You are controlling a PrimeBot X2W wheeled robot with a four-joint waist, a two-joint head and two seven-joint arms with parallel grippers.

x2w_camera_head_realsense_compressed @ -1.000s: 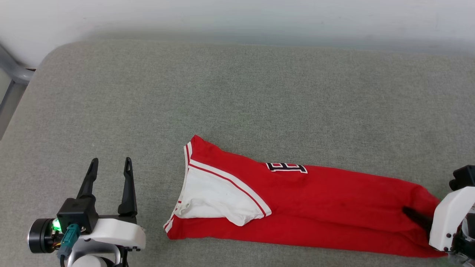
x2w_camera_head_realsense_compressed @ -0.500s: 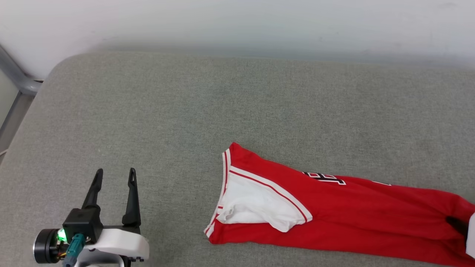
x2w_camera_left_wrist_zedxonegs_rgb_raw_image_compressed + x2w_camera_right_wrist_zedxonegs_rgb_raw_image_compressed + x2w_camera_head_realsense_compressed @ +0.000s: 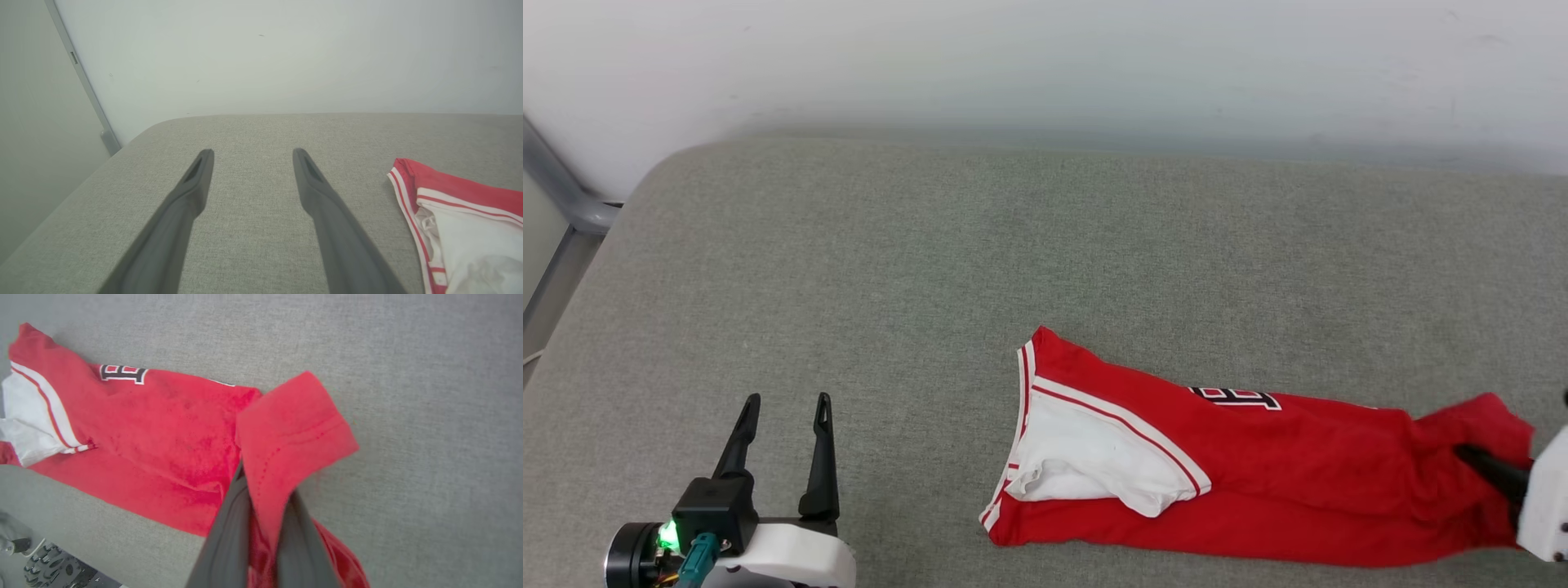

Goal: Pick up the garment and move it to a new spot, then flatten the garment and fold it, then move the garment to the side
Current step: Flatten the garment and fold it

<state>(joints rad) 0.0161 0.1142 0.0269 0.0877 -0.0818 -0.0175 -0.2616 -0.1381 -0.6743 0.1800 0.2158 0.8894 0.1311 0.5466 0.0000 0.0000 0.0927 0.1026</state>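
On the near right part of the grey upholstered surface (image 3: 915, 269), the garment (image 3: 1282, 482) is shown as a long, narrow red band, apparently doubled lengthwise. It is judged to be light, soft and limp: no shape of its own would be kept, an unsupported part would sag and trail, and a single layer could slide out of a shallow pinch. A hold is therefore best taken at an edge or corner, where the stitched hem (image 3: 294, 433) or the striped trim (image 3: 1023, 392) gives more thickness. For flattening, two well-separated corners would probably be needed. The long axis is laid left to right, slanting slightly nearer toward the right. The shoulder end, marked by the white sleeve (image 3: 1094, 461), is pointed left, and the opposite end is pointed right. Part of the black lettering (image 3: 1235, 398) is exposed at the far edge, near mid-length. At the right end the cloth is raised off the surface and bunched, and a flap of it is draped over the right gripper (image 3: 267, 490), whose jaws are clamped on the red fabric just behind the stitched hem. The left gripper (image 3: 788, 400) is held at the near left, well apart from the garment, its jaws spread wide with nothing between them. A pale wall (image 3: 1045, 65) is seen beyond the far edge.
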